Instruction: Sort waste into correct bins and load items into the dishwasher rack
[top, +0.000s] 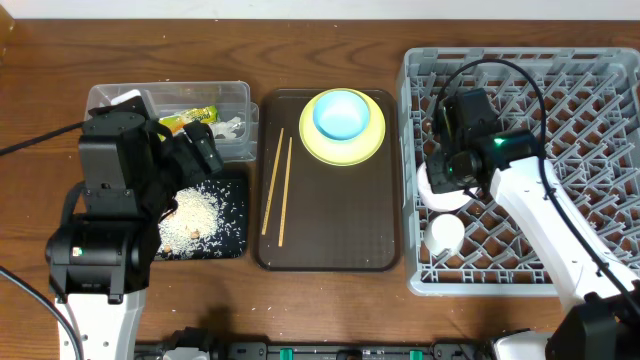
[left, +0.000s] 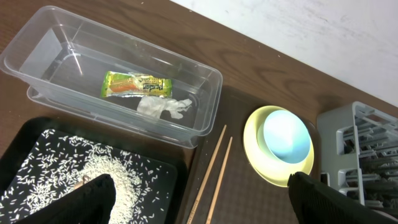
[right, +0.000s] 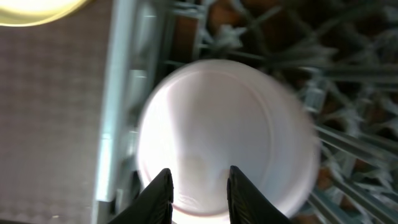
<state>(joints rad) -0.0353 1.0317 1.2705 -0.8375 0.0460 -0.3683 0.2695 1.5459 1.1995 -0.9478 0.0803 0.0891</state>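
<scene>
**A:** Where is the white bowl (right: 224, 137)?

**B:** At the left edge of the dishwasher rack (top: 560, 120), about midway between far and near, directly under the right gripper (right: 199, 173). The small white cup (top: 445, 233) sits just nearer, along the same left edge.

**A:** Is the bowl held?

**B:** I can't tell. The right jaws stand narrow and the bowl's white shows in the gap between them. The wrist view is blurred, though, and no pinch on the rim shows.

**A:** So the step is seating that bowl?

**B:** That's my reading. To do it well, tip the bowl so it leans between two rows of pegs rather than lying flat across them. It should stay off the rack's left wall and clear of the cup. Part the jaws only once the pegs carry it, then lift straight up so a finger doesn't drag it over.

**A:** And the left gripper (left: 199, 186)?

**B:** Its jaws are wide apart and hold nothing. It hovers over the black tray (top: 236, 248) of rice scraps (top: 195, 215), at the left of the bench (top: 30, 60). The snack wrapper (left: 134, 85) and napkin (left: 163, 107) lie in the clear tub (top: 238, 92), far left.

**A:** What looks undone?

**B:** The light blue bowl (top: 340, 115) sits on the yellow plate (top: 310, 150) at the far end of the brown tray (top: 330, 230). The chopsticks (top: 275, 185) lie along that tray's left side.
</scene>
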